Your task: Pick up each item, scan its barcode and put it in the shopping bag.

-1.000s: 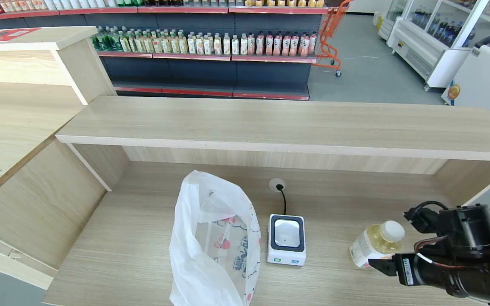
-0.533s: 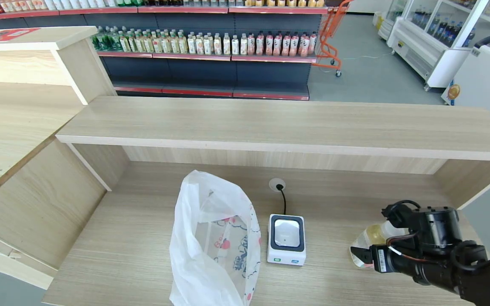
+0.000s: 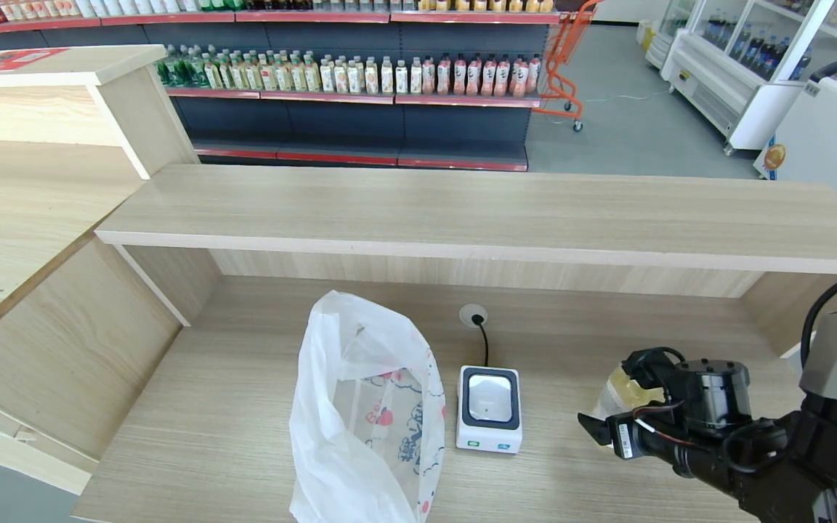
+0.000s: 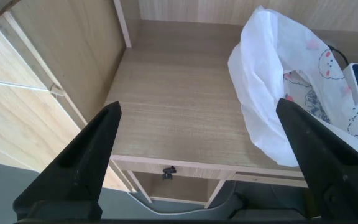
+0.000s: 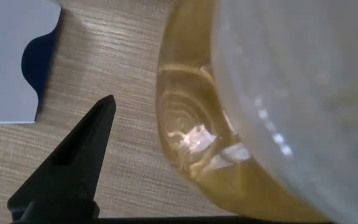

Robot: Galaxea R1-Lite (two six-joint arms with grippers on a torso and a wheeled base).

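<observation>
Fingers of the right arm have swept in from the right over the last second and now stand spread about the bottle, not yet clamped. It stands slightly nudged on the surface beside the scanner, so a grasp looks imminent. The forearm lies low, pointing leftward

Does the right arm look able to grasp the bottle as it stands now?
Probably yes. The right gripper is open at the bottle, with one finger beside it and bare counter between. The scanner sits apart, so nothing seems to block it.
</observation>
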